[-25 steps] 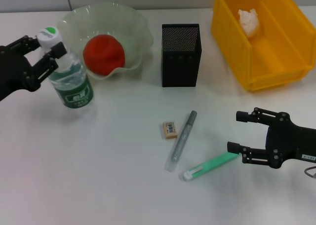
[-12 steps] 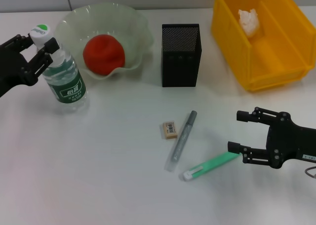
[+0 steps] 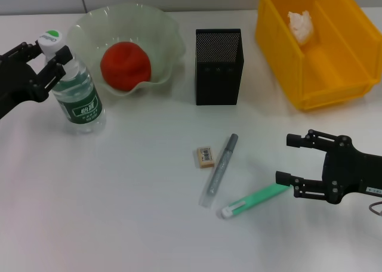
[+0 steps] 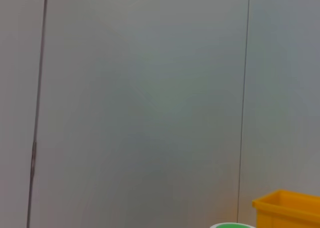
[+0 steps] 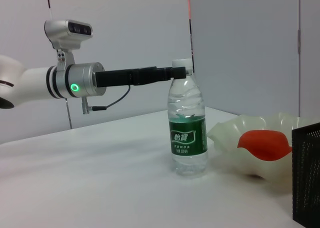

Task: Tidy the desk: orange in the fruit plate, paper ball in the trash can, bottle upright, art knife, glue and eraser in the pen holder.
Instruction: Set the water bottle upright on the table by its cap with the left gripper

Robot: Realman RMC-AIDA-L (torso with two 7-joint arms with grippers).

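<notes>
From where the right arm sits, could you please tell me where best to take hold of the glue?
Probably mid-barrel on the glue, from above, pincer jaws across its width: it lies flat on the desk, its green end near the open right pincer, clear of the art knife.

This looks like a robot test lab, staged as an office desk. The desk (image 3: 119,212) is a plain white top with a few props on it, among them a yellow bin (image 3: 316,45), a black mesh pen holder (image 3: 219,66), a green bowl (image 3: 155,27). Behind it, the wrist views show bare grey wall panels (image 4: 145,103) with thin seams. A white robot arm (image 5: 30,83) with a glowing green ring reaches in across the table.
</notes>
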